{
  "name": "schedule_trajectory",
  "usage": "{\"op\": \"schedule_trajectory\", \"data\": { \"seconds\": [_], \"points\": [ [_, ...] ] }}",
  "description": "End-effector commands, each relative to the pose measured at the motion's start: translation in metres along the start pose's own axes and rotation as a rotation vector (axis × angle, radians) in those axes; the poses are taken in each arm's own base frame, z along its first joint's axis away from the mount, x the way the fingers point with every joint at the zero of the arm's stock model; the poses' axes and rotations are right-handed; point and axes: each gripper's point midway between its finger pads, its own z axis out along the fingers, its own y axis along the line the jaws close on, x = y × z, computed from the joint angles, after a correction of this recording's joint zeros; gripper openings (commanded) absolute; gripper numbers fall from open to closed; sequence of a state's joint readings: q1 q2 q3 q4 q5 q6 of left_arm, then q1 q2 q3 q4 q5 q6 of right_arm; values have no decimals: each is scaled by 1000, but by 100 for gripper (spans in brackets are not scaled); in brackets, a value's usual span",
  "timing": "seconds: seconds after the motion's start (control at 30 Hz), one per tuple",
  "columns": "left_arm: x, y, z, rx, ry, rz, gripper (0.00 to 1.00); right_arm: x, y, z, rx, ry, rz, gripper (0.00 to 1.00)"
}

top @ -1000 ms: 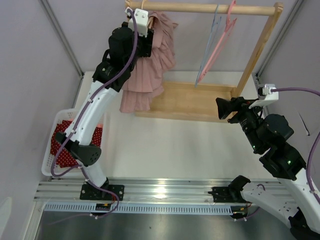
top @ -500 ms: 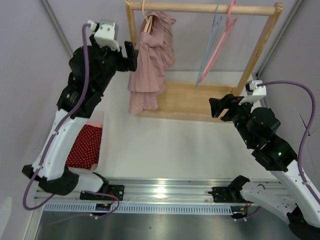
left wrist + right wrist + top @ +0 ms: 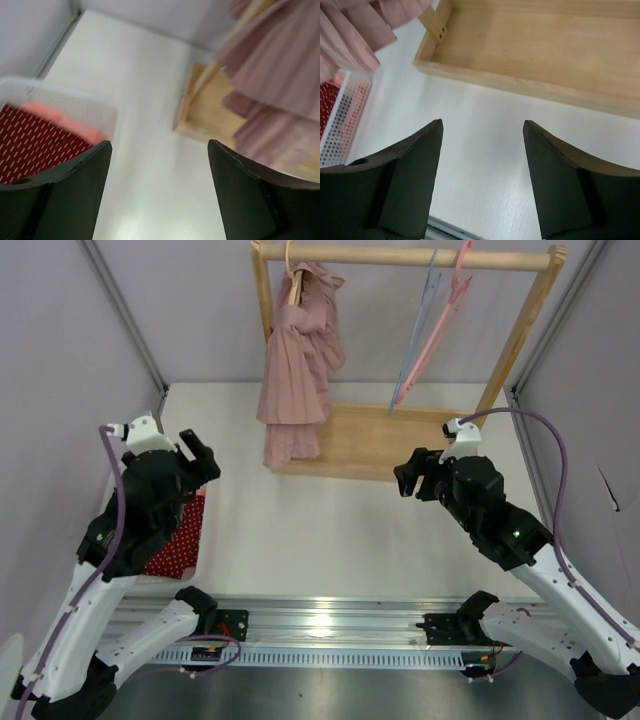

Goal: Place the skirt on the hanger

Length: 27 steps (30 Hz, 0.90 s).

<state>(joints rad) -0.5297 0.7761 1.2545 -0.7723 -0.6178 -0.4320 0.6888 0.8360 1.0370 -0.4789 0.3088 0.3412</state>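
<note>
**Top external view.** The skirt (image 3: 295, 370), pink and pleated, is hanging from a wooden hanger (image 3: 291, 288). The hanger's hook is sitting over the rail (image 3: 400, 256) of the wooden rack, close to the rail's left end. The fabric is drooping in bunched folds, and its lower edge is reaching down in front of the rack base (image 3: 385, 440). A blue hanger (image 3: 418, 335) and a pink hanger (image 3: 447, 312) are hanging bare further right on the same rail. The left pincer (image 3: 198, 455) is standing released, well apart from the skirt, over the left side of the table (image 3: 330, 530). It is just beside a white basket (image 3: 172, 578) holding a red cloth (image 3: 170, 540). The right pincer (image 3: 408, 478) is likewise released, hovering near the front edge of the rack base and gripping nothing.

**Left wrist view.** The left pincer (image 3: 159, 150) is holding its fingers (image 3: 75, 190) wide apart, with only bare table (image 3: 135, 75) showing between them. The basket (image 3: 75, 97) is lying at the left, carrying the red cloth (image 3: 30, 145) and an orange-pink piece (image 3: 65, 120). The skirt (image 3: 275, 90) is filling the upper right, hanging over the corner of the rack base (image 3: 210, 120).

**Right wrist view.** The right pincer (image 3: 482, 130) is spread open over the table (image 3: 480, 165), and nothing is lying between its fingers (image 3: 410, 185). The rack base (image 3: 545, 50) is running across the top. The skirt (image 3: 350, 30) hem is showing at the upper left, and the basket (image 3: 345, 115) is sitting below it at the left edge.
</note>
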Motion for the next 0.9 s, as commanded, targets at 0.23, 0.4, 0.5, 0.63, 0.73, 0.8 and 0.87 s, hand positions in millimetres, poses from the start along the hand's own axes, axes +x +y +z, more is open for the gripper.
{"op": "schedule_trajectory", "data": {
  "seconds": [0.23, 0.4, 0.5, 0.63, 0.73, 0.8, 0.87],
  "points": [
    [134, 145, 33, -715, 234, -207, 89, 53, 15, 17, -105, 137, 26, 70],
    [169, 182, 52, -850, 292, -379, 90, 65, 17, 18, -130, 169, 15, 70],
    [194, 196, 68, -888, 348, -443, 88, 70, 17, 17, -138, 178, 16, 70],
    [216, 200, 83, -920, 414, -455, 85, 72, 12, 14, -127, 172, 8, 70],
    [224, 202, 89, -933, 438, -453, 79, 69, 9, 12, -117, 159, 2, 70],
    [229, 202, 92, -932, 453, -452, 62, 68, 10, 11, -120, 152, 3, 70],
    [230, 202, 93, -924, 458, -451, 35, 66, 10, 9, -125, 146, 5, 70]
  ]
}}
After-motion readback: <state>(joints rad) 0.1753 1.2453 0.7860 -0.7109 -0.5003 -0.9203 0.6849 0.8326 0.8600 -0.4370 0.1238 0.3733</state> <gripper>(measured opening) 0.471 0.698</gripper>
